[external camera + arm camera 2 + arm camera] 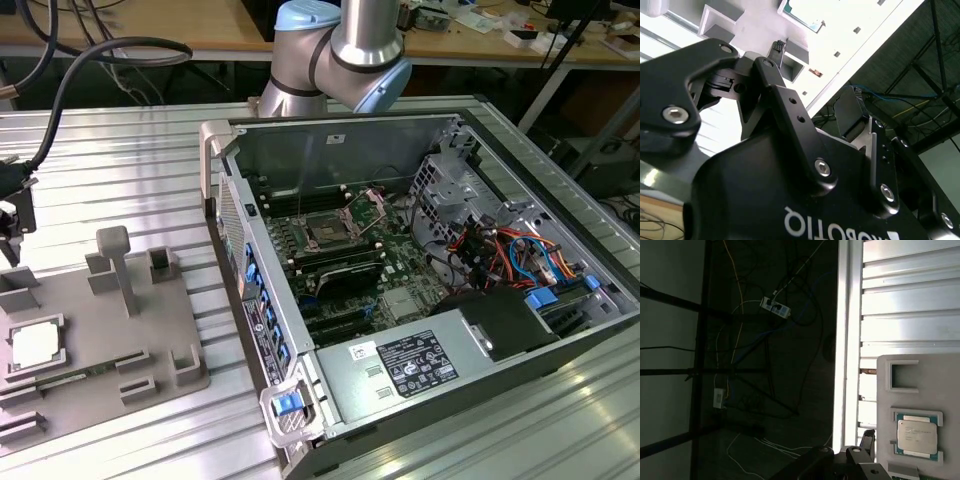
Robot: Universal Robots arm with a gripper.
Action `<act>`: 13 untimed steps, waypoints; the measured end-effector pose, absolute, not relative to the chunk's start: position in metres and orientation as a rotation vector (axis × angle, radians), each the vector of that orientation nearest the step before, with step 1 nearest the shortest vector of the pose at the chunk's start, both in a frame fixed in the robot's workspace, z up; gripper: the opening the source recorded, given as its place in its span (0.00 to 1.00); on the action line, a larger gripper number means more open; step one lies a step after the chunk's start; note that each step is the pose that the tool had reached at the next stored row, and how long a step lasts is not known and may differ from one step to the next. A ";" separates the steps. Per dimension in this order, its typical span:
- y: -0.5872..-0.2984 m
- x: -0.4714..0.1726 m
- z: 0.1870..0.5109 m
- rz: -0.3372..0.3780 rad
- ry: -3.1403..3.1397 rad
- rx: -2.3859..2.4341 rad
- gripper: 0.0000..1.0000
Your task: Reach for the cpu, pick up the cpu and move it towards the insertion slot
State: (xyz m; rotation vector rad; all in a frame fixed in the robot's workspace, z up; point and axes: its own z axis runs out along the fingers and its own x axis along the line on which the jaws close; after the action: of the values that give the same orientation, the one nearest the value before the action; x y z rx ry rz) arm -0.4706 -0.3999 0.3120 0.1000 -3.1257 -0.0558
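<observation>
At the exterior view's far left, the gripper [12, 215] is hanging near the grey plastic tray [150, 335]; I cannot tell whether it is open or closed. The cpu [35, 345] is lying flat in a recess, well apart from the slot [328, 232] farther right. Thin, square and smooth-topped, it could, when lifted, risk a slip or a snag on the recess wall.

Flat cpu [35, 345] in tray [170, 322] — slot [327, 232] apart

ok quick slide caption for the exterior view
The cpu lies in a grey tray beside the open computer case holding the insertion slot.
</observation>
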 end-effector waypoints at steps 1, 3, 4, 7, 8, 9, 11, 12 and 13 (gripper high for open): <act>-0.400 -0.471 0.310 -0.056 -3.126 0.100 0.68; -0.400 -0.471 0.308 -0.056 -3.125 0.100 0.68; -0.400 -0.471 0.307 -0.056 -3.125 0.100 0.68; -0.400 -0.471 0.305 -0.056 -3.125 0.100 0.68; -0.400 -0.471 0.304 -0.056 -3.125 0.100 0.68; -0.400 -0.471 0.304 -0.056 -3.125 0.100 0.68; -0.400 -0.471 0.303 -0.056 -3.125 0.100 0.68; -0.400 -0.471 0.303 -0.056 -3.125 0.100 0.68; -0.400 -0.471 0.302 -0.056 -3.125 0.100 0.68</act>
State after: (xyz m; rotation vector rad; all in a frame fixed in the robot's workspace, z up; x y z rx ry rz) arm -0.4706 -0.4001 0.3024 0.1000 -3.1253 -0.0559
